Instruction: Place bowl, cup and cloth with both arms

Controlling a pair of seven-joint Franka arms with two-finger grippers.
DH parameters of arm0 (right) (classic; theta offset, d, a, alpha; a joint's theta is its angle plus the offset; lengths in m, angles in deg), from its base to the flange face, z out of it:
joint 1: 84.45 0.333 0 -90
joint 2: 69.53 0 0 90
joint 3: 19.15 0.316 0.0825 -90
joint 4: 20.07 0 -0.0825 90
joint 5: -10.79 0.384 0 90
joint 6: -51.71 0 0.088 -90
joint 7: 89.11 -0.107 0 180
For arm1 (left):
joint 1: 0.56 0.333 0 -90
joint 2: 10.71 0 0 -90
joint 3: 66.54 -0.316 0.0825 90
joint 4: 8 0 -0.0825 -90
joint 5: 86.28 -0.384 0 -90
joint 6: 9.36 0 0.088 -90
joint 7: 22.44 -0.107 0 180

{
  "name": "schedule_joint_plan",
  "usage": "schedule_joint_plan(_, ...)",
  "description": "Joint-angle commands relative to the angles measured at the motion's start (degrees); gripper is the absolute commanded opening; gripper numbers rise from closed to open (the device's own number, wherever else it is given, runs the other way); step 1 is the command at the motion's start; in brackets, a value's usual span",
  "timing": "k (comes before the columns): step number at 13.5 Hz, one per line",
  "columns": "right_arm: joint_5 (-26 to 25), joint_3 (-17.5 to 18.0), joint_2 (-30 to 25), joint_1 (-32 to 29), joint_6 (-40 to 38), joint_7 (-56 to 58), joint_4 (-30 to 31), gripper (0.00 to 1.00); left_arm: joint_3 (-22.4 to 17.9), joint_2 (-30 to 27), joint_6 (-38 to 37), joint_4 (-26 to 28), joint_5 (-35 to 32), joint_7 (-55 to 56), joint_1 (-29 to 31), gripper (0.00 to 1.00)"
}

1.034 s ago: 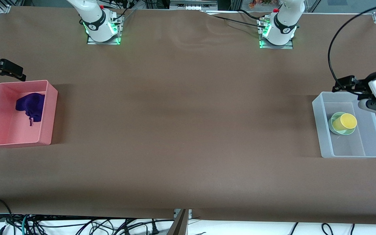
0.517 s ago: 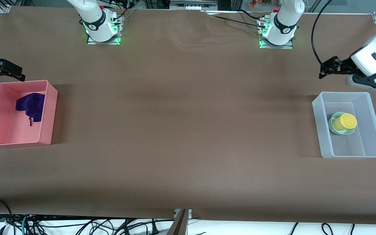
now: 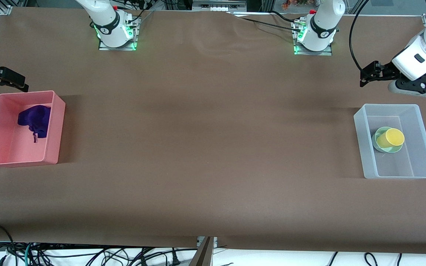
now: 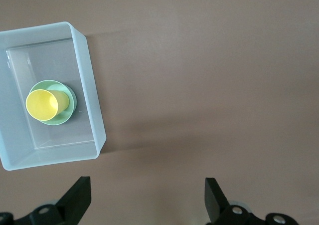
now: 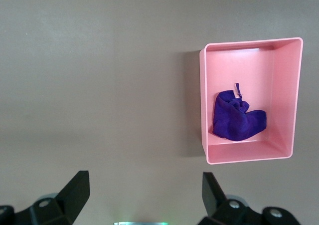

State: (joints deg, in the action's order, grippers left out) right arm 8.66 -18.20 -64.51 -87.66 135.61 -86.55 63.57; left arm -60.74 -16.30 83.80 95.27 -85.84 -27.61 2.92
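Observation:
The purple-blue cloth (image 3: 33, 120) lies bunched in a pink bin (image 3: 56, 129) at the right arm's end of the table. It also shows in the right wrist view (image 5: 237, 120). The yellow cup (image 3: 393, 137) rests tilted in the mint-green bowl (image 3: 377, 146), inside a clear bin (image 3: 362, 144) at the left arm's end. Both show in the left wrist view, cup (image 4: 46, 105) and bowl (image 4: 70, 98). My left gripper (image 3: 368, 75) (image 4: 148, 200) is open and empty, over bare table between the clear bin and its base. My right gripper (image 3: 13, 81) (image 5: 144, 197) is open and empty, over bare table beside the pink bin.
The table (image 3: 205, 129) is covered in brown. The two arm bases (image 3: 117, 35) (image 3: 314, 37) stand along its edge farthest from the front camera. Cables hang below the edge nearest that camera.
My left gripper has risen off the clear bin and moved toward the bases' side of the table. The right arm, bins, cloth, cup and bowl have not moved.

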Motion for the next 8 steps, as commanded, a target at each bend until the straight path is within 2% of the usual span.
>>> schedule_joint_plan(1,0.9,0.3,0.3,-0.4,-0.1,-0.3,-0.8,1.00,-1.1,1.3,-0.3,-1.9,0.8,0.7,-1.4,1.00)
schedule_joint_plan(8,0.9,0.3,0.3,-0.4,-0.1,-0.3,-0.8,1.00,-1.1,1.2,-1.0,-1.9,0.7,0.8,-1.3,1.00)
